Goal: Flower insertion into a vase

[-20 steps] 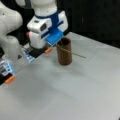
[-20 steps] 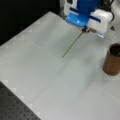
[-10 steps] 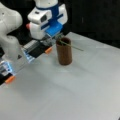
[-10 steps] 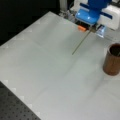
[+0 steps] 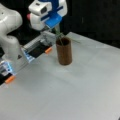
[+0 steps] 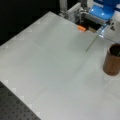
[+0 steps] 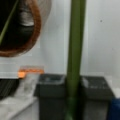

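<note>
At the upper centre of a front view, the claw [image 5: 55,29] hangs just above and behind the vase [image 5: 64,51], its two dark pads pinching the green flower stem [image 7: 75,50], as the wrist view shows with the stem running straight up between them. The vase stands upright on the white table [image 5: 75,92]; in a front view it sits at the right edge [image 6: 112,60], below the blue claw housing at the top right.

Change over the last second: the claw has travelled toward the vase. A second ago the stem hung over bare table well to the vase's side; now, in a front view, its lower end [image 5: 59,35] is still outside the vase. In the wrist view the brown rim [image 7: 35,27] has come into the upper left of the frame, with a thin green line crossing the dark opening. Judgement: the carry is nearly over and insertion has not begun.

Unclear or hidden:
- A front view shows the thin stem [image 6: 91,45] slanting down-left over the table, tip apparently outside the vase.
- No blossom is visible in any view.
- The claw is cut off by the top edge in a front view.
- The vase interior is dark, so its contents are unreadable.
</note>
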You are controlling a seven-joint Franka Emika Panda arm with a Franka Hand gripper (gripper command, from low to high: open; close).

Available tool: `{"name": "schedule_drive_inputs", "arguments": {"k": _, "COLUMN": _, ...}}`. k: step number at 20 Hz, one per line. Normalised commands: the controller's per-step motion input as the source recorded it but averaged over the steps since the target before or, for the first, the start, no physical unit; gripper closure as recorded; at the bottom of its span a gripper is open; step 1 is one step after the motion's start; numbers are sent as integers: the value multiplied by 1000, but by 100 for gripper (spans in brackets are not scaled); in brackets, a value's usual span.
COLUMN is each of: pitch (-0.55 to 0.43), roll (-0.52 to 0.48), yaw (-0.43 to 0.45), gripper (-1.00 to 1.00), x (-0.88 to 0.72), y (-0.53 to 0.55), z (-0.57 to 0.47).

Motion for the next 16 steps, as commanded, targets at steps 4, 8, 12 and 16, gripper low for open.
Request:
{"name": "schedule_drive_inputs", "arguments": {"k": 4, "pitch": -104, "roll": 38, "yaw": -118, "gripper": 100, "x": -552, "y": 314, "z": -26}}
{"name": "schedule_drive_inputs", "arguments": {"k": 8, "pitch": -121, "roll": 69, "yaw": -131, "gripper": 100, "x": -447, "y": 246, "z": -155}}
{"name": "schedule_drive_inputs", "arguments": {"k": 12, "pitch": -96, "roll": 100, "yaw": -136, "gripper": 100, "x": -364, "y": 203, "z": -172}}
{"name": "schedule_drive_inputs", "arguments": {"k": 16, "pitch": -98, "roll": 110, "yaw": -141, "gripper": 100, "x": -289, "y": 204, "z": -187}}
